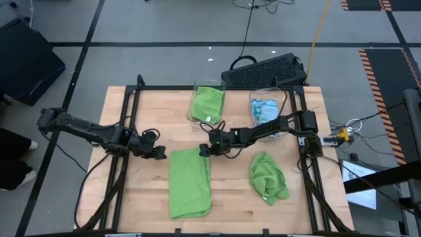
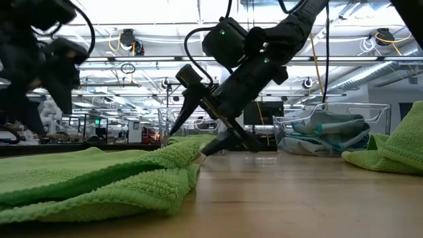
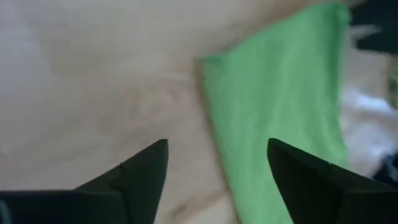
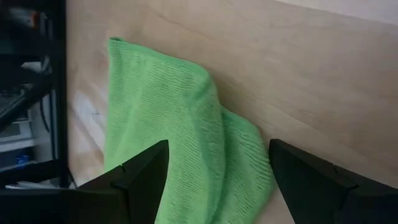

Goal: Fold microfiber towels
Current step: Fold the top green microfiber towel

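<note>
Wooden table (image 1: 230,204) holds a folded green towel (image 1: 190,182); left gripper (image 1: 162,153) and right gripper (image 1: 202,150) flank its top edge, both open, empty

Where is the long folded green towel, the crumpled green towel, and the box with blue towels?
folded green towel (image 1: 191,182): high view, middle of the cloth.
crumpled green towel (image 1: 268,176): high view, centre of the heap.
bin with blue towels (image 1: 285,100): high view, its right rim.

High cam overhead; low cam table-level; 2 wrist cams close; all share green towel (image 1: 190,182).
</note>
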